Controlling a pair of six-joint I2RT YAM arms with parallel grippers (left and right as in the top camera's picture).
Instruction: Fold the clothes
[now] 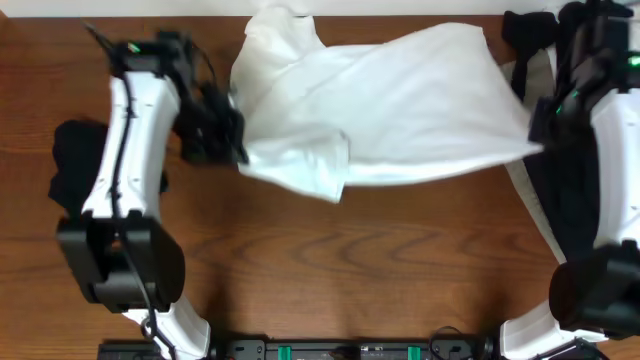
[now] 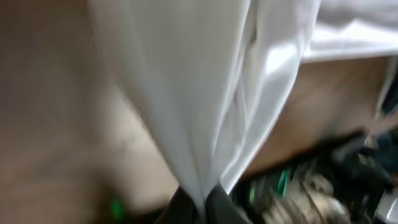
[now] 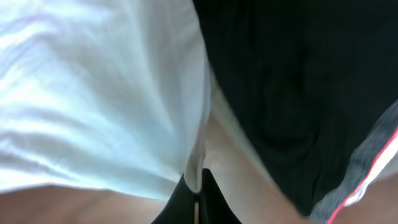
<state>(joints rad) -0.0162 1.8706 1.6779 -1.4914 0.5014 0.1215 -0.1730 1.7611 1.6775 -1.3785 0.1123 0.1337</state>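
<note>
A large white T-shirt (image 1: 390, 105) hangs stretched between my two grippers above the wooden table. My left gripper (image 1: 236, 140) is shut on its left edge, and the left wrist view shows the white cloth (image 2: 205, 93) pinched between the fingers (image 2: 204, 202). My right gripper (image 1: 538, 135) is shut on its right edge, and the right wrist view shows the white cloth (image 3: 99, 87) running into the closed fingers (image 3: 196, 186). The shirt's lower hem sags in the middle.
A black garment (image 1: 75, 165) lies at the table's left edge under the left arm. Black and beige pieces (image 1: 535, 60) are piled at the right, also shown in the right wrist view (image 3: 298, 81). Bare wooden table (image 1: 360, 260) lies in front.
</note>
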